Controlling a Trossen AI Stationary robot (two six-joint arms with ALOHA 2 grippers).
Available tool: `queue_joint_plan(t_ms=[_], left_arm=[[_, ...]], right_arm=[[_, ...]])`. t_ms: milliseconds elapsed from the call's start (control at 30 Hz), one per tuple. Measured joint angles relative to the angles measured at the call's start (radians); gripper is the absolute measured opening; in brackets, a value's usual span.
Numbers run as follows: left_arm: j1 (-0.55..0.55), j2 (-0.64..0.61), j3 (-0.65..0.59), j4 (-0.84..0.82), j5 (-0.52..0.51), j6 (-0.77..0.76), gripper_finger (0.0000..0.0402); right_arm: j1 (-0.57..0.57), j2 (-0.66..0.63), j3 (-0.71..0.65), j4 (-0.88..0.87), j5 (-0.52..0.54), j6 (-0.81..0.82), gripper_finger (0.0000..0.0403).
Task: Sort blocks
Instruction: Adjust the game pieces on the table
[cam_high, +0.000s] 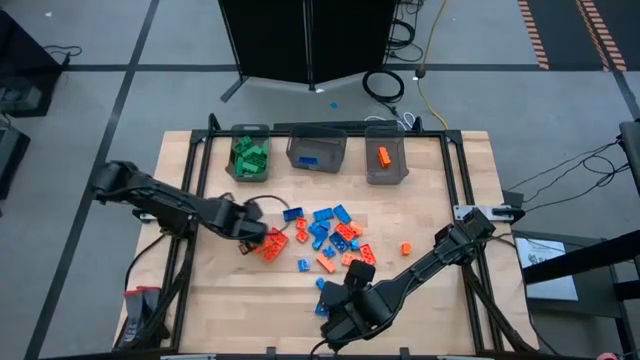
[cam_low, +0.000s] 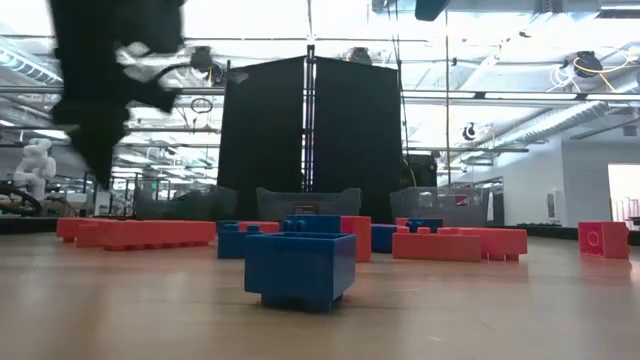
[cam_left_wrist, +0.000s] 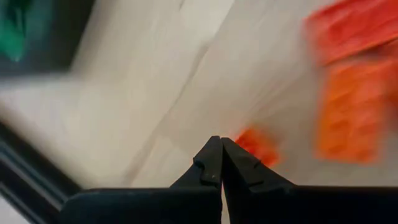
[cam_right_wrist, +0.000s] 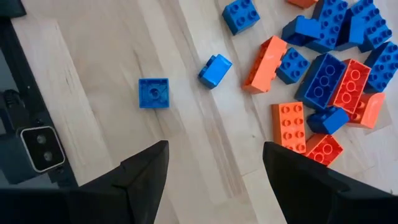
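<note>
While both arms sit over the table (cam_high: 200, 300), the blocks (cam_high: 330, 235) lie mostly loose in a blue and orange-red scatter at table centre. Three grey bins stand along the far edge: left bin (cam_high: 249, 153) w/ green blocks, middle bin (cam_high: 317, 150) w/ a blue one, right bin (cam_high: 386, 154) w/ an orange one.

Left gripper (cam_left_wrist: 221, 158) is at the scatter's left edge, just beside orange-red blocks; fingers pressed together tip to tip, nothing seen between them. Left wrist view is blurred, so contact w/ the small orange-red piece (cam_left_wrist: 260, 144) by the tips can't be confirmed.

Right gripper (cam_right_wrist: 214, 165) is near the front edge, jaws spread wide and empty, above bare wood. One blue block (cam_right_wrist: 153, 93) lies apart from the pile, approx. ahead of its fingers.
</note>
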Motion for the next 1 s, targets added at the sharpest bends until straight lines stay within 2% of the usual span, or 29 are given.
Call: queue_joint_plan(t_ms=[167,233,400,600,700,867,1000], left_arm=[[0.003,-0.14,-0.201,0.013,0.005,-0.175,0.0],[0.003,-0.18,-0.257,0.031,0.038,-0.226,0.0],[-0.014,-0.215,-0.323,0.221,0.121,-0.262,0.0],[-0.002,-0.175,-0.323,0.478,0.123,-0.283,0.0],[0.029,-0.124,-0.323,0.668,0.122,-0.272,0.0],[0.101,0.016,-0.286,0.941,0.127,-0.173,0.0],[0.143,0.102,-0.208,1.016,0.14,-0.054,0.0]], right_arm=[[0.006,0.0,0.0,0.0,0.0,-0.003,0.0256],[0.006,0.0,0.0,0.0,0.0,-0.006,0.0256],[0.006,0.0,0.0,0.0,0.0,-0.027,0.0256],[0.005,0.0,0.0,0.001,0.0,-0.004,0.0256],[0.005,0.0,0.0,0.001,0.0,0.003,0.0256],[0.003,0.0,0.0,0.001,0.0,0.005,0.0256],[-0.002,0.0,0.0,0.001,0.0,0.005,0.0256]])
